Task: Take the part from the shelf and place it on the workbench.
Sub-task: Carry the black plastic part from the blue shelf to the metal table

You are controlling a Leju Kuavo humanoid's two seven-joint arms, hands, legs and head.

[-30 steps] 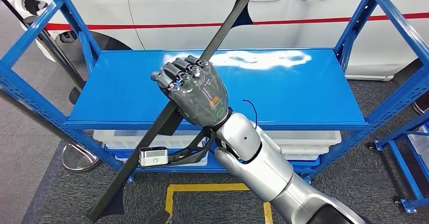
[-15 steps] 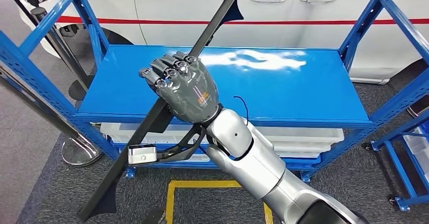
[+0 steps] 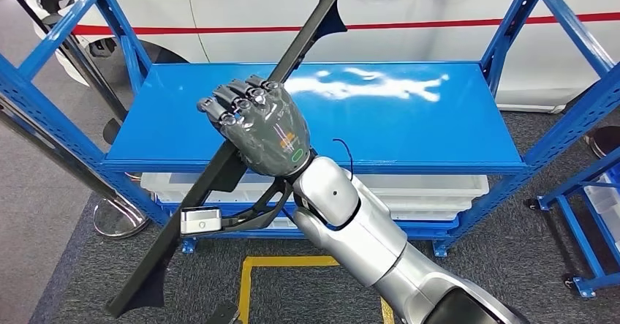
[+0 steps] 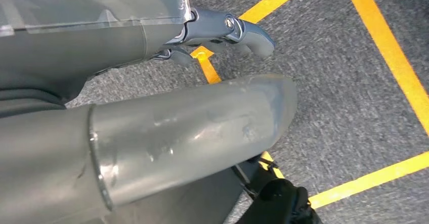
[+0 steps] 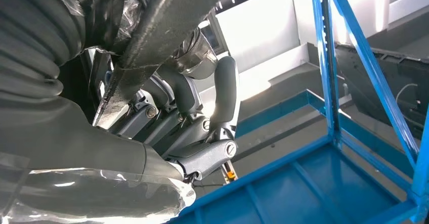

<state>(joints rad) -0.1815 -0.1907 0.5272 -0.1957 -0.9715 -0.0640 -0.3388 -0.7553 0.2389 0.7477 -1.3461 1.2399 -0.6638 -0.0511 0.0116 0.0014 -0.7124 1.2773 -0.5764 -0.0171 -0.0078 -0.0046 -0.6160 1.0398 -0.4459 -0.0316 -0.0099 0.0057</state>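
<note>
The part (image 3: 300,34) is a long, flat black strip with flared ends. It slants from high over the back of the blue shelf (image 3: 409,119) down to the floor side at the lower left. My right hand (image 3: 257,127) grips it near its middle, fingers wrapped around it, above the shelf's front left area. From the right wrist, the part (image 5: 167,21) crosses over the curled fingers (image 5: 223,93). My left hand (image 4: 152,107) hangs over the grey carpet, holding nothing, its thumb and fingers apart.
A white car (image 3: 409,17) with a red stripe stands right behind the shelf. White bins (image 3: 431,192) sit on the lower level. Blue uprights (image 3: 66,112) frame both sides, with another blue rack (image 3: 585,221) at right. Yellow floor lines (image 3: 285,265) and a round stand base (image 3: 117,218) lie below.
My right hand has carried the part a little to the left across the shelf front, and the whole view has shifted slightly. The grip is unchanged.
</note>
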